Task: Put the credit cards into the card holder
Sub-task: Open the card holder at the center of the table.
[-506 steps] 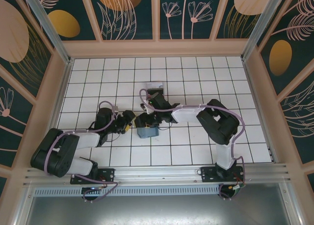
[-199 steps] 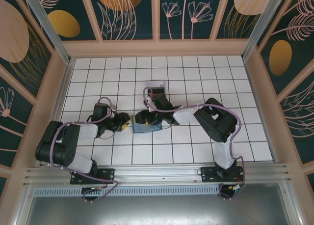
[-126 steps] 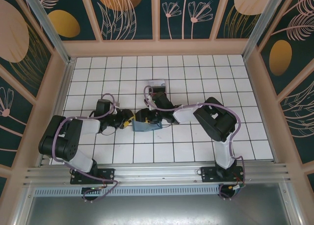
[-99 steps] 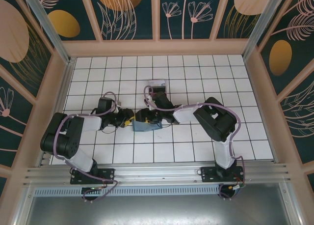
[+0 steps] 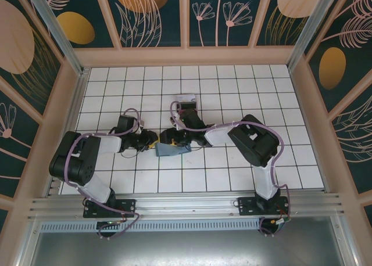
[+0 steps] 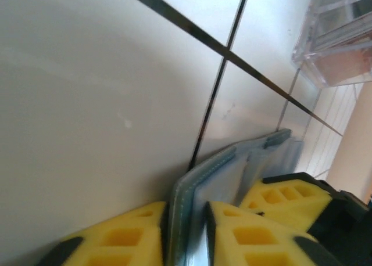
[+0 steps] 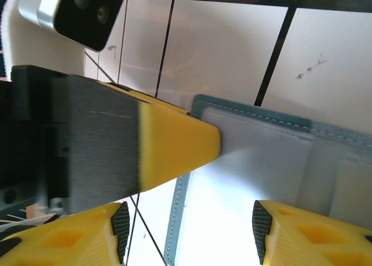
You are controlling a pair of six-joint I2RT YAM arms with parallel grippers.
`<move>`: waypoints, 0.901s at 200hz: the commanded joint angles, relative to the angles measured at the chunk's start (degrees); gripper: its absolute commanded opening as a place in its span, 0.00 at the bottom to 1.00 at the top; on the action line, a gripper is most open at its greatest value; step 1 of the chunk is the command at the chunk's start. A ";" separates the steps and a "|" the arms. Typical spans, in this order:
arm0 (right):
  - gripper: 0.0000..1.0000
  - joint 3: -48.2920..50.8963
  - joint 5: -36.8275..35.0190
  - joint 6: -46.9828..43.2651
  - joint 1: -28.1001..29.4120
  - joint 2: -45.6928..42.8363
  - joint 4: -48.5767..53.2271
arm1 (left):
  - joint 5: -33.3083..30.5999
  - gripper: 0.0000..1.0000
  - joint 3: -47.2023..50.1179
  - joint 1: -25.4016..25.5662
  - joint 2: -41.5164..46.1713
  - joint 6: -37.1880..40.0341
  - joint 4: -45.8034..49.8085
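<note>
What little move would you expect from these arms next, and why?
Probably the left end effector should lift slightly, peeling up the flap it grips: its yellow pads pinch one edge of the flat teal-blue folding card holder, which lies on the white tiled table. The right end effector is open, fingers astride the holder, seemingly placed to steady it.

White tiled tabletop (image 5: 232,86) carrying the teal card holder (image 5: 172,150), its edge between the left fingers (image 6: 250,234), clear tray (image 6: 340,39) beyond them.
</note>
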State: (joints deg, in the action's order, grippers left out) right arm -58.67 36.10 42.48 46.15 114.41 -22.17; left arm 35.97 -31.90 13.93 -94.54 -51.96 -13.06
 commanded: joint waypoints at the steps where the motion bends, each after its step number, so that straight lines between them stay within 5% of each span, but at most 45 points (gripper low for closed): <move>1: 0.61 -0.73 0.90 0.58 -0.03 1.58 -0.86 | -4.34 0.13 0.90 2.61 -5.54 2.83 1.07; 21: 0.61 -0.82 0.91 0.27 -0.10 1.12 -0.44 | -6.21 0.00 -0.11 2.61 -5.09 4.41 3.01; 69: 0.61 0.53 -1.36 -4.45 -2.38 -6.78 6.79 | -15.07 0.00 -4.05 2.41 -4.70 9.94 11.04; 135: 0.62 13.77 -12.93 -11.18 -18.86 -19.99 16.18 | -17.45 0.00 -4.43 1.37 -4.95 11.84 12.15; 180: 0.58 -0.06 -19.55 -22.58 -18.71 -14.64 26.98 | -15.63 0.00 -8.58 1.34 -4.30 13.58 12.91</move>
State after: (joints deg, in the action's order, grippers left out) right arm -49.50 21.10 28.47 26.68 96.47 -2.24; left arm 30.57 -38.89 15.88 -96.20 -41.50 -3.97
